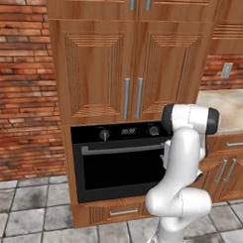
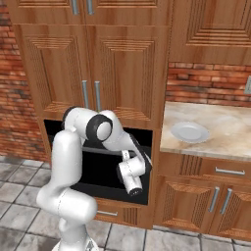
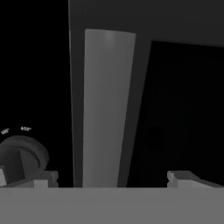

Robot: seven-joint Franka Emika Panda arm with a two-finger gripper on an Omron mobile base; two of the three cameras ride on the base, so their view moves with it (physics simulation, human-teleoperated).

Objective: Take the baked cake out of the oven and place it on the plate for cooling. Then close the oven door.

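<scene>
Black and glossy, the oven door (image 1: 122, 170) is sitting shut in the oven (image 1: 119, 160), which is built into the brown wooden cabinets (image 1: 108, 68) under two tall doors with vertical handles. Two round knobs and a small display are showing along the oven's top strip. The white arm is reaching in front of the door, with its gripper (image 3: 111, 181) facing the long silver bar handle (image 3: 107, 109); in the hand view the handle is running between the two finger tips (image 3: 181, 178), which are standing well apart, one on each side of it, so the claw is spread wide and gripping nothing. One knob (image 3: 22, 159) is showing just beside the left tip. The white plate (image 2: 189, 132) is lying bare on the pale stone counter (image 2: 230, 132) to the right of the oven
</scene>
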